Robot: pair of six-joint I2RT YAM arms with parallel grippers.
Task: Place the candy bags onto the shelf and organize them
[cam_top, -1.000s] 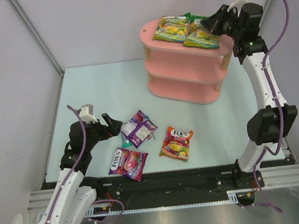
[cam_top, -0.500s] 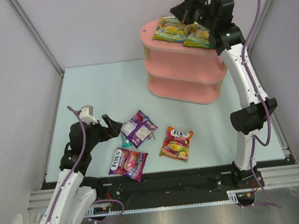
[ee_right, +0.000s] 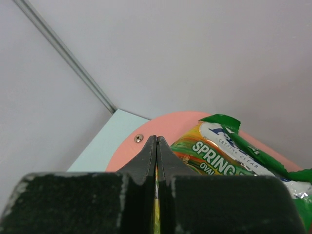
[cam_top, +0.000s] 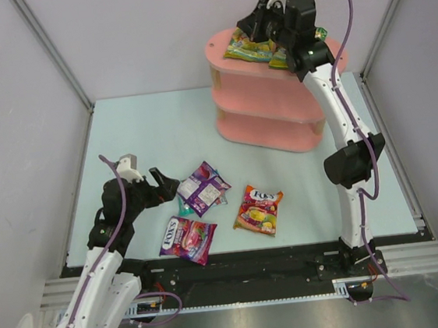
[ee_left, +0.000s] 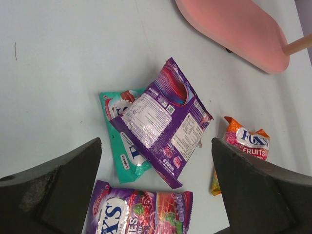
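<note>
The right gripper (ee_right: 156, 141) is seen shut above the top board of the pink shelf (cam_top: 254, 90), just over two green-yellow bags (cam_top: 244, 48) laid side by side there. Whether a bag edge is pinched cannot be told. The left gripper (cam_top: 164, 183) is held fully open and empty, low over the table (cam_top: 145, 132). Four bags are found on the table: a purple bag (cam_top: 202, 188) overlapping a teal bag (ee_left: 126, 153), with a magenta bag (cam_top: 188, 238) and an orange bag (cam_top: 259, 208) near them.
</note>
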